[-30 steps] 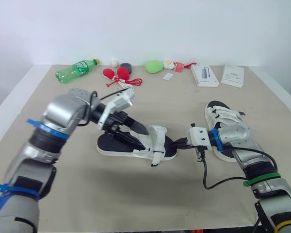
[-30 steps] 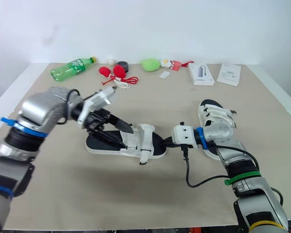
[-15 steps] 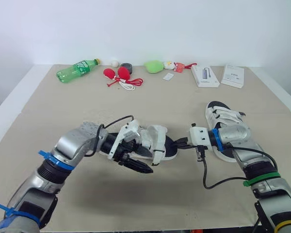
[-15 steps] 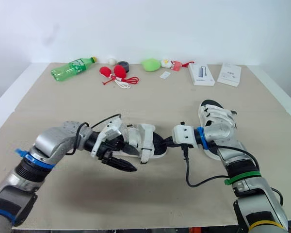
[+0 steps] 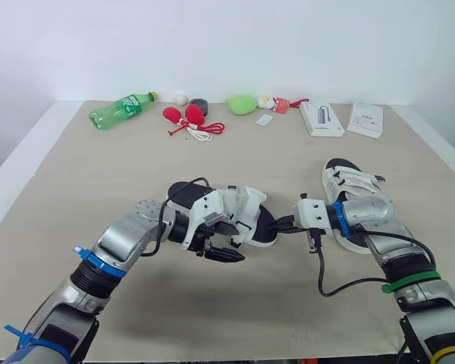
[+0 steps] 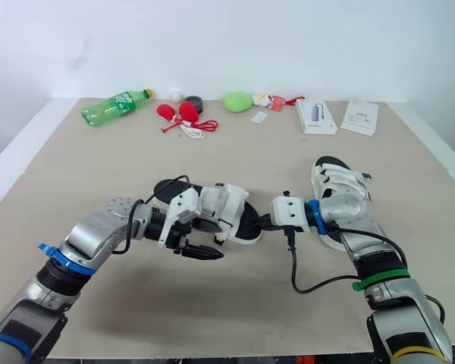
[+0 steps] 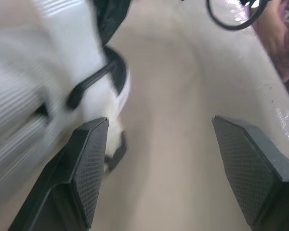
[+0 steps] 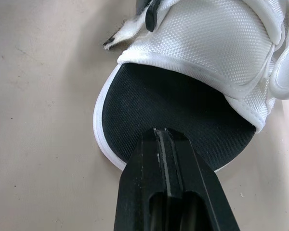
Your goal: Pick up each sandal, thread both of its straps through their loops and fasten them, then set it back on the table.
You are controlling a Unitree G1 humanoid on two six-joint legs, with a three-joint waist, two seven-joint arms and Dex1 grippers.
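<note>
Sandal [image 5: 246, 217] at table [image 5: 250, 155] ctr — 2nd sandal [image 5: 347, 182] to its R

No readable text, apparently.

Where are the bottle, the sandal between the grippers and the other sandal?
bottle [image 5: 120, 111]: left eye view, on its green body.
sandal between the grippers [image 5: 250, 208]: left eye view, on its white strap.
other sandal [image 5: 353, 182]: left eye view, on its straps.

Head eyes overlook the table [image 5: 288, 167]; wrist cameras hug the sandal [image 8: 183, 110].
</note>
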